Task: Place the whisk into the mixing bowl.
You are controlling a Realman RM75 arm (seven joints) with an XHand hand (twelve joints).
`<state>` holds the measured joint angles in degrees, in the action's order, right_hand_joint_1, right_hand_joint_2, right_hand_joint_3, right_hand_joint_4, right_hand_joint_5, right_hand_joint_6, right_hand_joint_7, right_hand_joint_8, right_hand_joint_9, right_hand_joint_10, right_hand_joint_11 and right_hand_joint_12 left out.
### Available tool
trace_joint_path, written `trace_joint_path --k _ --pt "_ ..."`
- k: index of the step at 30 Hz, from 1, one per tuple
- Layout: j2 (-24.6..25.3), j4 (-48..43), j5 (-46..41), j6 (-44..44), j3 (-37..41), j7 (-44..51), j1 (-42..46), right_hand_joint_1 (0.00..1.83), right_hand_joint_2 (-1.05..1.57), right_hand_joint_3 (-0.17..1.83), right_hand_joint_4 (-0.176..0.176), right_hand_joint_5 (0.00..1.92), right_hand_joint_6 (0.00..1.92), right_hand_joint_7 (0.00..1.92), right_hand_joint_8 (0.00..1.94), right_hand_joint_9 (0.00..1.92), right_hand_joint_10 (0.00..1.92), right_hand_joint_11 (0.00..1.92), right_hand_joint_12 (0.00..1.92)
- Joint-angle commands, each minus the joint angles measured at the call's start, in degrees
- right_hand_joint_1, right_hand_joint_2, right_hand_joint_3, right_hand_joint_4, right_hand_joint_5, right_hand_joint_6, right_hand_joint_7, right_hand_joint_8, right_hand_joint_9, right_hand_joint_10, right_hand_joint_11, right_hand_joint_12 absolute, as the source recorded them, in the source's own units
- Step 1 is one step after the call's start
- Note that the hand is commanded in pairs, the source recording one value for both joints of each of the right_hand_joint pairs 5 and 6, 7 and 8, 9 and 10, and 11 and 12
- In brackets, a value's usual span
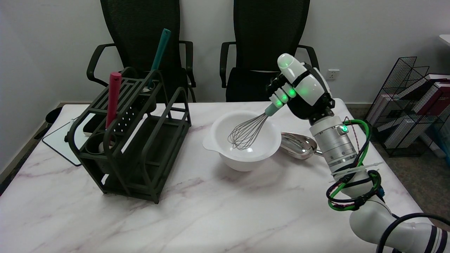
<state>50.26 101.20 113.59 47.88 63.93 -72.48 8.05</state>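
Observation:
A white mixing bowl [225, 153] with a pour lip stands in the middle of the marble table. My right hand [299, 89] hovers above the bowl's far right rim and grips the pale green handle of a wire whisk [247, 133]. The whisk slants down to the left, its wire head over the bowl's opening, still well above the bottom. Most of the handle is hidden inside the fingers.
A dark utensil rack [140, 140] stands left of the bowl, holding a red-handled tool [113, 98] and a teal-handled tool [160, 51]. A metal scoop [299, 144] lies right of the bowl, near my forearm. Two black chairs sit behind the table; a wire shelf stands at right.

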Motion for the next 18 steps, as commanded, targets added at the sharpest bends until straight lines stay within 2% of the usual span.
trace_joint_path --k 1,12,18 --pt "0.54 -5.06 -0.52 -0.83 0.15 6.60 -2.06 1.19 1.57 0.19 0.000 1.92 1.92 1.92 1.92 1.92 1.92 1.92 1.92" --pt "5.03 -10.81 -0.67 0.13 -1.33 5.88 -2.40 1.18 1.57 0.17 0.000 1.92 1.92 1.92 1.92 1.92 1.92 1.92 1.92" --pt "5.17 -13.56 -0.67 2.01 -1.78 5.26 -3.74 1.17 1.57 0.19 0.000 1.92 1.92 1.92 1.92 1.92 1.92 1.89 1.89"
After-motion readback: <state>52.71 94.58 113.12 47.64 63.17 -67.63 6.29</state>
